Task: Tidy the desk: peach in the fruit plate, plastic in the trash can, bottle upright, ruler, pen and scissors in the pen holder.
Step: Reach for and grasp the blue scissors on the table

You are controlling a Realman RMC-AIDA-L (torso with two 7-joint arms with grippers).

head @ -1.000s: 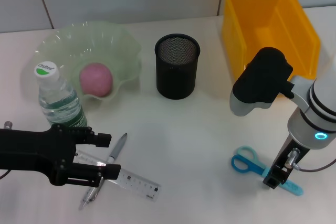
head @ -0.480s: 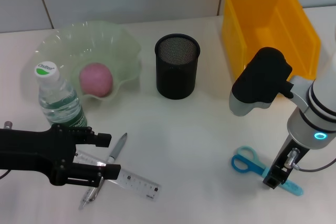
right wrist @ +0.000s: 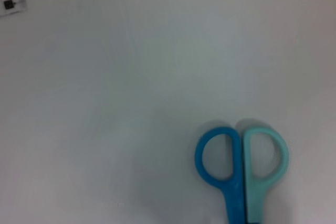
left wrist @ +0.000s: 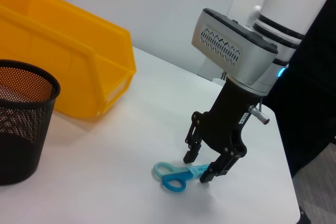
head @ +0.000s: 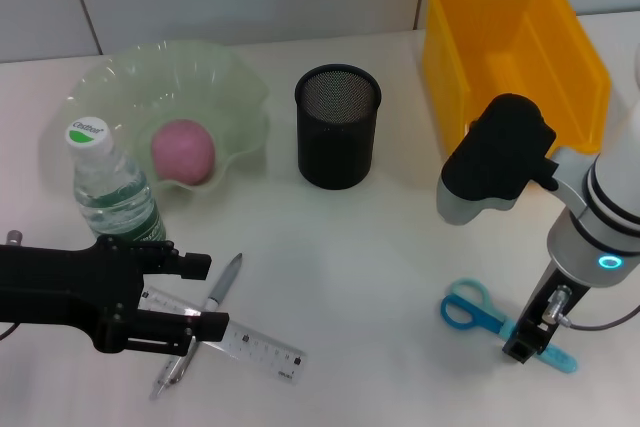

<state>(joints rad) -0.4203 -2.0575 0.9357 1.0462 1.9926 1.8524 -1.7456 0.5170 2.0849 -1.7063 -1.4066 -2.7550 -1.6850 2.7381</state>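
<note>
Blue scissors (head: 495, 321) lie flat on the white tabletop (head: 380, 247), below the yellow bin (head: 515, 47). Right hand (left wrist: 207, 166) stands open astride their blades, gripping nothing. Left hand (head: 205, 297) hovers open over ruler (head: 240, 340) and pen (head: 205, 319).

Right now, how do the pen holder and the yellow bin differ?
The pen holder is a round black mesh cup; the bin is a boxy yellow plastic tub. The holder is smaller and stands mid-desk; the bin is larger, at the robot's right. Both are upright with nothing visible inside.
</note>
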